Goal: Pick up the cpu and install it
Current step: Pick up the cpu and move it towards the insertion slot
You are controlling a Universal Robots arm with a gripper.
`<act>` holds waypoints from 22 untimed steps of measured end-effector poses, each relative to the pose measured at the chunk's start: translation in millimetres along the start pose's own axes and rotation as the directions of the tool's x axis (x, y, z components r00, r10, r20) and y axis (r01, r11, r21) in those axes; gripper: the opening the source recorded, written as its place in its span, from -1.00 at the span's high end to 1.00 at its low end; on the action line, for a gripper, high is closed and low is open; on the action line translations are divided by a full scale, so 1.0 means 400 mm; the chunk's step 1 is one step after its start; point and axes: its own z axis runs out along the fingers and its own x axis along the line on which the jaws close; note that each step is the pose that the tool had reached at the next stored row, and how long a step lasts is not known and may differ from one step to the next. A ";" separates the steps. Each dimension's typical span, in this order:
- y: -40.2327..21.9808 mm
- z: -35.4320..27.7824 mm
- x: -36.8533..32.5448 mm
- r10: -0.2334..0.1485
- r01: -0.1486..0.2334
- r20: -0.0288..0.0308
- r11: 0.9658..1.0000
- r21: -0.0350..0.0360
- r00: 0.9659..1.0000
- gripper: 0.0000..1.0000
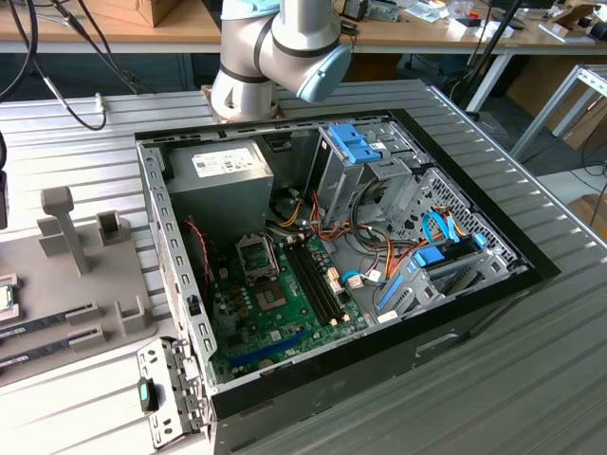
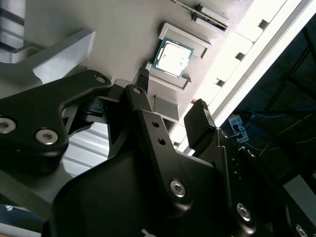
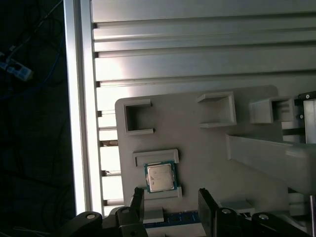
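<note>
cpu in both wrist views, jaws apart

Open computer case lies on the slatted table, grey fixture plate beside it.

the cpu has a smooth silvery metal top with a soft sheen and a thin green board rim. it lies in a matt grey, plastic-looking tray beside the computer case. the gripper is matt black, with bright metal screw heads in the second wrist view. the table under the case is ribbed, brushed pale metal. the case has a smooth black outer shell and bare grey sheet-metal walls, some perforated. inside it are a glossy green motherboard and blue plastic clips. the arm behind the case is smooth satin silver with a pale blue cap.
</note>
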 end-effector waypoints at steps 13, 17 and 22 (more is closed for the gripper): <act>0.000 0.008 0.000 -0.001 0.001 0.000 1.000 0.000 1.000 -0.11; 0.000 0.011 0.000 -0.001 0.001 0.000 1.000 0.000 1.000 -0.11; 0.000 0.015 0.000 -0.001 0.001 0.000 1.000 0.000 1.000 -0.11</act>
